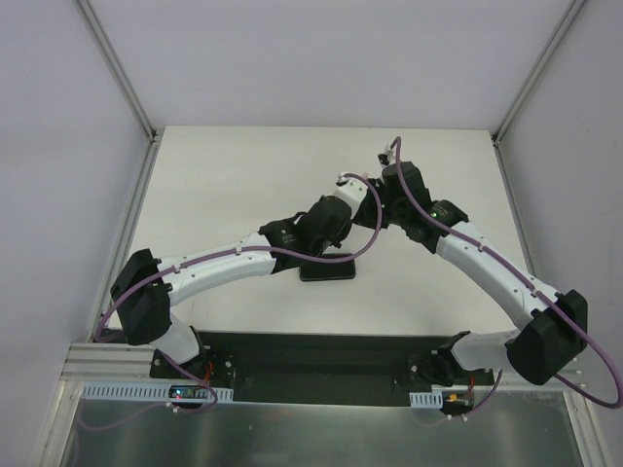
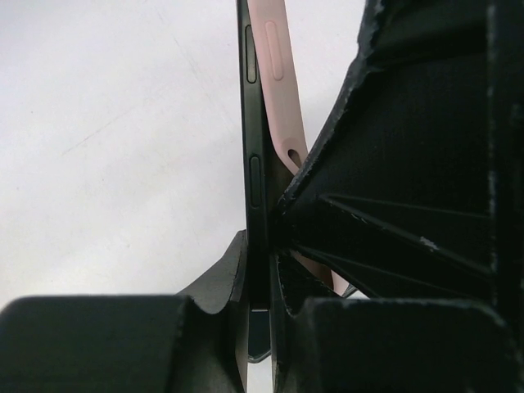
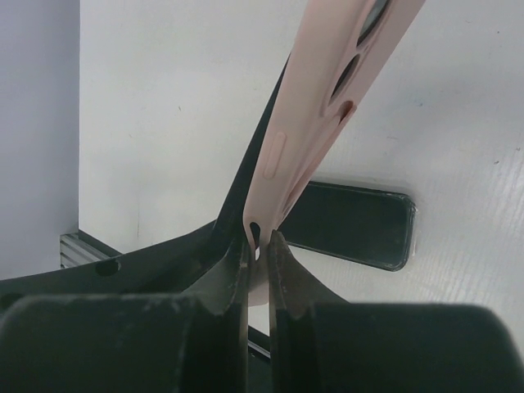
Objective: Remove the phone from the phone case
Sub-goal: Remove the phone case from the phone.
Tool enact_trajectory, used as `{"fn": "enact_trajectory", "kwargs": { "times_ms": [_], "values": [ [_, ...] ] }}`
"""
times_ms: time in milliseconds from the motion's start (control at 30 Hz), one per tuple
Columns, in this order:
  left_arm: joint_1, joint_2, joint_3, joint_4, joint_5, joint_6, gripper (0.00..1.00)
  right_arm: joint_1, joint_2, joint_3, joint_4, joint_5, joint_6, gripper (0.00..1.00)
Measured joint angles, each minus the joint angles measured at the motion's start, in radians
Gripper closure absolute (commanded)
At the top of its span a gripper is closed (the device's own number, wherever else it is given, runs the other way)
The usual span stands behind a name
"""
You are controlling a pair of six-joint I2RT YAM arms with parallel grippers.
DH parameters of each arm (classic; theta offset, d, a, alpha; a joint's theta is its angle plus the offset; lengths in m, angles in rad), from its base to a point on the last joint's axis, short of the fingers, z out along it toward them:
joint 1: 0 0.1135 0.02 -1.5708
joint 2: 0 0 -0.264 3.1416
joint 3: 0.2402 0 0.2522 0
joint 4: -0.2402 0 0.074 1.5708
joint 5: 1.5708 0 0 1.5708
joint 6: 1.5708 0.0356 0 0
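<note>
My left gripper point(image 2: 260, 250) is shut on the lower edge of the dark phone point(image 2: 255, 164) and holds it on edge above the table. The pale pink case point(image 2: 278, 74) is peeled away from the phone's side and still touches it higher up. My right gripper point(image 3: 260, 244) is shut on the edge of the pink case point(image 3: 315, 106), with the dark phone point(image 3: 250, 176) just behind it. In the top view both grippers meet over the middle of the table, left point(image 1: 343, 206) and right point(image 1: 387, 199), with the pale case point(image 1: 370, 206) between them.
A dark, flat phone-like slab point(image 1: 328, 268) lies on the white table below the grippers; it also shows in the right wrist view point(image 3: 352, 225). White walls enclose the table on the left, the back and the right. A metal rail point(image 1: 117, 365) runs along the near edge.
</note>
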State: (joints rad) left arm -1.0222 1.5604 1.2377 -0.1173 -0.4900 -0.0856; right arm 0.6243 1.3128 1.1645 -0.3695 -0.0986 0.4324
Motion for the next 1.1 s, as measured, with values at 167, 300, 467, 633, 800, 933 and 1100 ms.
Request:
{"fn": "enact_trajectory", "kwargs": {
  "times_ms": [167,300,467,633,800,933,1100],
  "values": [
    [0.002,-0.011,-0.001,-0.008,0.016,-0.006,1.00,0.000,0.000,0.000,0.000,-0.012,0.000,0.99],
    [0.019,-0.044,-0.020,-0.023,0.059,-0.025,1.00,0.002,0.000,0.000,0.000,-0.042,-0.005,0.99],
    [0.076,-0.108,-0.056,-0.040,0.168,-0.057,1.00,0.005,-0.005,-0.018,0.043,-0.100,-0.034,0.98],
    [0.126,-0.152,-0.084,-0.069,0.285,-0.094,1.00,0.013,-0.013,-0.050,0.078,-0.148,-0.073,0.99],
    [0.147,-0.158,-0.089,-0.103,0.344,-0.122,1.00,0.018,-0.013,-0.074,0.086,-0.169,-0.101,0.99],
    [0.153,-0.158,-0.091,-0.115,0.356,-0.133,1.00,0.022,-0.013,-0.078,0.083,-0.170,-0.120,0.99],
    [0.154,-0.162,-0.091,-0.113,0.359,-0.135,1.00,0.022,-0.031,-0.078,0.068,-0.165,-0.148,0.98]
  ]
}}
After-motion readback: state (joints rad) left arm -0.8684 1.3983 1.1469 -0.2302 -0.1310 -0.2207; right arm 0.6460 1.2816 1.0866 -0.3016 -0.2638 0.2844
